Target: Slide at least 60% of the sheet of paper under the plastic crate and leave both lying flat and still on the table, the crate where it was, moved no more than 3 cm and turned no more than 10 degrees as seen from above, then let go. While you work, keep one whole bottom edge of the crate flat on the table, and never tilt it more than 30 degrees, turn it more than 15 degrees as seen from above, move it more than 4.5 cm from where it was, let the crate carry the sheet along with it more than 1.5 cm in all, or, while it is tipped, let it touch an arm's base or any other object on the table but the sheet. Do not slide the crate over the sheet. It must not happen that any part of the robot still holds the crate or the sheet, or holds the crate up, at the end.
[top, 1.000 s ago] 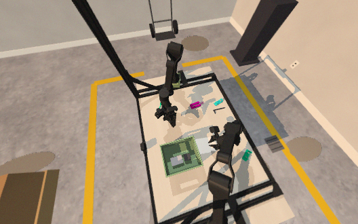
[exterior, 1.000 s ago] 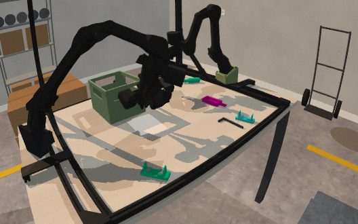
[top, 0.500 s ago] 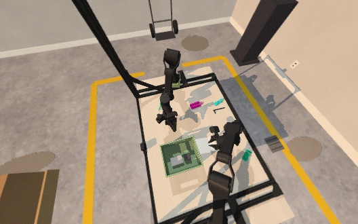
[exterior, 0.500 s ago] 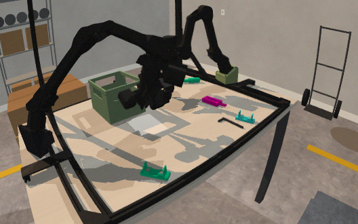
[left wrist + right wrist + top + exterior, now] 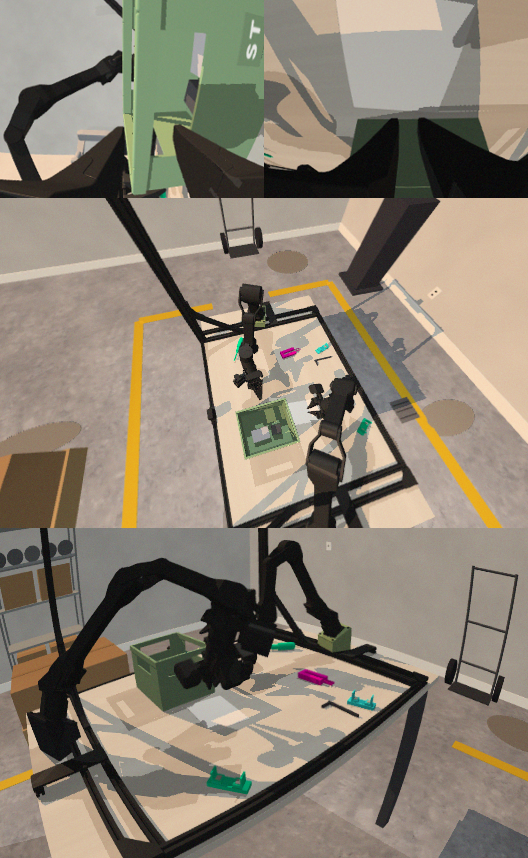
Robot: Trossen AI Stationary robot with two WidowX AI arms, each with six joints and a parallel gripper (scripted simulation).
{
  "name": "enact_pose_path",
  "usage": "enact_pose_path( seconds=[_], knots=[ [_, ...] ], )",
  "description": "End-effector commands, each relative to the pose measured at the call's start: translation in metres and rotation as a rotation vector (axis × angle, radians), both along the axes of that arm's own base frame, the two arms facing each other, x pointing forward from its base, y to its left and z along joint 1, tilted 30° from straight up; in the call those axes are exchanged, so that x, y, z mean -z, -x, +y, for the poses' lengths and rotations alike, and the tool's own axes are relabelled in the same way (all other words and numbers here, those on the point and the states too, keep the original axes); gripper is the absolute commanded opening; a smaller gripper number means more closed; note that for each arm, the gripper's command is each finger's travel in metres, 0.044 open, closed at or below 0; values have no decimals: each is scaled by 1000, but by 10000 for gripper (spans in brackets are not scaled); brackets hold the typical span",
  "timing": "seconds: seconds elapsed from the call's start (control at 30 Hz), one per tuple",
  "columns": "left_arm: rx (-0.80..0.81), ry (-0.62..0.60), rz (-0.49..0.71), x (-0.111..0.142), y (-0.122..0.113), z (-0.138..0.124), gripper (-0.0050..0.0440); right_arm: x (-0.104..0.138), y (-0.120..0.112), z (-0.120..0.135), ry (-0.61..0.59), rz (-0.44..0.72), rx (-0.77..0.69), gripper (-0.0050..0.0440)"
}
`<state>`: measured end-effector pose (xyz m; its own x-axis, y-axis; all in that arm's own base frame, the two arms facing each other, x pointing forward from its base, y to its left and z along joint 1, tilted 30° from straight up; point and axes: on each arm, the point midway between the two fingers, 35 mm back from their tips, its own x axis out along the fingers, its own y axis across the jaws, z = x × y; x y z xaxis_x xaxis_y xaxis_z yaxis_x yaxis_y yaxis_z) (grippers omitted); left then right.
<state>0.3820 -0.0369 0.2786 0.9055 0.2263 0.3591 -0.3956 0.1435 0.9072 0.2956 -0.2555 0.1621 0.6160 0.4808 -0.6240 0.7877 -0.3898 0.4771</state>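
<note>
Between the crate (image 5: 241, 433) (image 5: 170, 685) (image 5: 143, 66) (image 5: 407, 159) and the side of the table nearer the right arm's elbow, the sheet of paper (image 5: 301, 413) (image 5: 217, 711) (image 5: 397, 66) lies flat on the surface, one edge near the crate's wall. No part of it shows plainly underneath; which way its long axis runs I can't settle. The left fingers (image 5: 259, 395) stand partly open at the crate's upper bar, which appears between them; whether they touch it I can't tell, but they grip nothing. The right fingers (image 5: 314, 407) (image 5: 227, 684) are barely parted, empty, before the crate's sheet-side wall. The left hand looks better placed for tipping by the rim, the right nearer the paper; the lift probably comes first.
</note>
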Motion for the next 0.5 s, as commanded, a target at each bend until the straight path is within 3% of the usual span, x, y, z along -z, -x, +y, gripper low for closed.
enact_pose_path(
  seconds=[0.0, 0.47],
  knots=[
    [-4, -17, 1, 2, -6, 1, 150, 0, -1, 0, -3, -4, 2, 60],
    [-4, -17, 1, -11, -29, 2, 150, 0, -1, 0, -3, -4, 2, 60]
  ],
)
